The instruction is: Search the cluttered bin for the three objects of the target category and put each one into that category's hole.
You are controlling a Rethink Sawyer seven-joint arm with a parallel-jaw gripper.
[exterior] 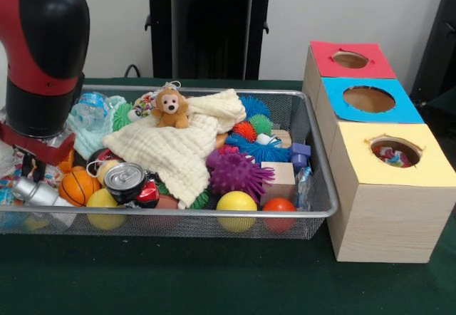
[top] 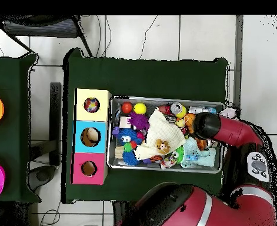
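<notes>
- The bin [exterior: 313, 212] lies on the green worktop [exterior: 178, 279], just beside the 3 boxes; its long axis runs across the front view.
- The hole [exterior: 395, 151] in the yellow top faces upward; dotted cloth [exterior: 394, 157] shows inside it.
- The gripper [exterior: 32, 179] is low over the bin's end far from the boxes; I cannot tell the state of its fingers.

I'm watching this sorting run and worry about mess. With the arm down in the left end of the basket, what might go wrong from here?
1. The arm is low among packed items, so lifting may drag out the wrong thing, such as the soda can or the small basketball.
2. The cream cloth is spread over the middle of the basket, possibly hiding dotted cloths beneath.
3. The yellow box's hole already shows dotted cloth, so another piece may bunch at its ragged rim.
</notes>
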